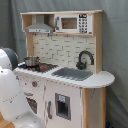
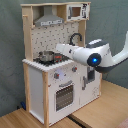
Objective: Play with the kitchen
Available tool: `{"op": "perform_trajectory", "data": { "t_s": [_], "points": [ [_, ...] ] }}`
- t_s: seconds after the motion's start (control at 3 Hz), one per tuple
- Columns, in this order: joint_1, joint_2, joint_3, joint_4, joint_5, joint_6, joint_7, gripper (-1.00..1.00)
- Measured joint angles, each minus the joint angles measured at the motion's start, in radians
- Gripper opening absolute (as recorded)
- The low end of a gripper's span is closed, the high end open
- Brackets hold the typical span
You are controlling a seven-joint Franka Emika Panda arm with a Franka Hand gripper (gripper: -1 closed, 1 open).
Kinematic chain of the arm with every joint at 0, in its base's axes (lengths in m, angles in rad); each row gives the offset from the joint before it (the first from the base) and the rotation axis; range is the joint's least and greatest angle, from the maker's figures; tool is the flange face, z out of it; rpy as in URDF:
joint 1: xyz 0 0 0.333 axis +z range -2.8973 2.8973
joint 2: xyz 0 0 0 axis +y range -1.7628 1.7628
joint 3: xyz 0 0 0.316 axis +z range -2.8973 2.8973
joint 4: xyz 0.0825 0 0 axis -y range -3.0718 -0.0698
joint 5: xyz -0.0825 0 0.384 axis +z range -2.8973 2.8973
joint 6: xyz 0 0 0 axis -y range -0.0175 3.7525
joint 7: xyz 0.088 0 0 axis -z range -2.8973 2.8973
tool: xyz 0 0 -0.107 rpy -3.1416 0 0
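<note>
— Surface and room?
— Light wooden tabletop under the kitchen, seen in the second exterior view; grey curtain hanging behind it in both exterior views.

— Placement of the kitchen?
— Standing upright on the table, just in front of the curtain. Long axis vertical, taller than wide. Front turned toward the first exterior view's left, and toward the second exterior view's lower right.

— Looks?
— White body, light-wood side posts and top. Grey hood up top, with a small microwave beside it. Below those, a white back panel, tiled in the first exterior view, dotted like pegboard in the second exterior view. On the counter: a hob with red rings and a small metal pot on it, then a grey sink with a black curved faucet behind. On the front: round knobs and an oven door with a window.

— Arm?
— White robot arm reaching in from the second exterior view's right, held out in front of the kitchen, blue light glowing on one joint. In the first exterior view, only bulky white segments at the left edge, in front of the kitchen.

— Hand?
— Gripper in front of the kitchen, clear of the pot and hob. Cannot tell whether released or clenched.
</note>
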Motion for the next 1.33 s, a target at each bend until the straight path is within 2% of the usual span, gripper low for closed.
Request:
{"op": "perform_trajectory", "data": {
  "t_s": [0.33, 0.67, 1.33],
  "points": [
    [0.027, 0.062, 0.006, -0.065, -0.076, 0.016, 0.033, 1.00],
    [0.047, 0.106, 0.011, -0.101, -0.155, 0.048, 0.051, 1.00],
    [0.050, 0.108, 0.026, -0.109, -0.282, 0.203, 0.086, 1.00]
  ]
}}
